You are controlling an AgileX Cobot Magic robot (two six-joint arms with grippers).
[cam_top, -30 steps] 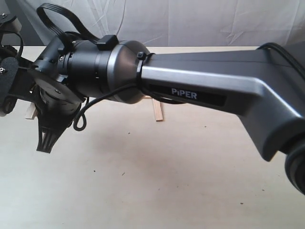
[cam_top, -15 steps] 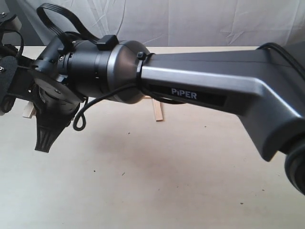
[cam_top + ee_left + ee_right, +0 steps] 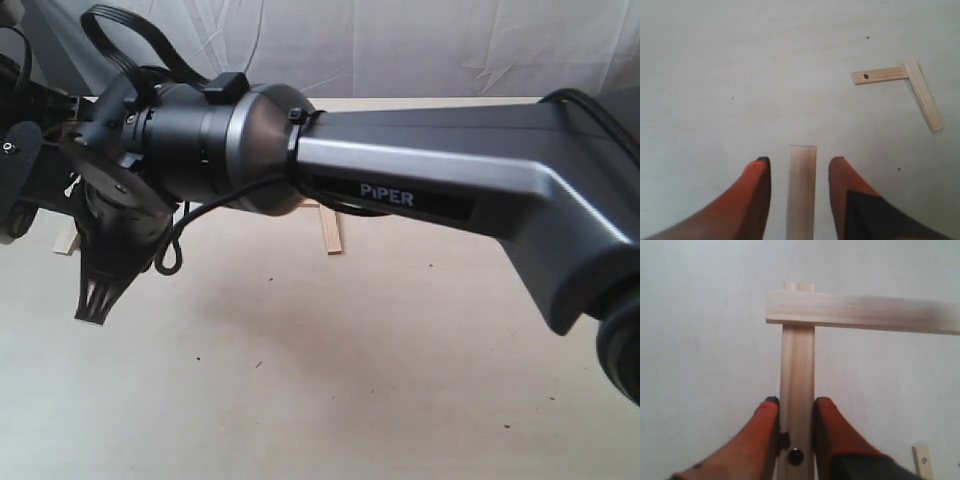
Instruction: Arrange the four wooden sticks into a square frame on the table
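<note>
- Since a second ago, the left gripper (image 3: 799, 161) has opened its jaws part way and let go. In the exterior view the left arm (image 3: 18, 160) at the edge has shifted a little, while the right arm (image 3: 420, 170) hardly differs.
- Nearest in the left wrist view, a stick (image 3: 802, 200) hangs in the air between the parted fingers (image 3: 757, 200), touching neither.
- Nearest in the right wrist view, the right gripper (image 3: 795, 402) is clenched on the held stick (image 3: 797, 355), both fingers pressed against its long edges.
- Farther along that stick, a crossing stick (image 3: 860, 312) lies over its far end at a right angle, making one corner; its other end runs out of view.
- Farther off in the left wrist view, the holed stick (image 3: 879, 76) and a plain stick (image 3: 924, 97) meet end over end in an L, well apart from the near stick.
- I cannot tell which sticks match across the two wrist views.
- By my judgement the task is partway: corners exist, but no view shows a closed square frame, and the separate pieces remain to be brought together.
</note>
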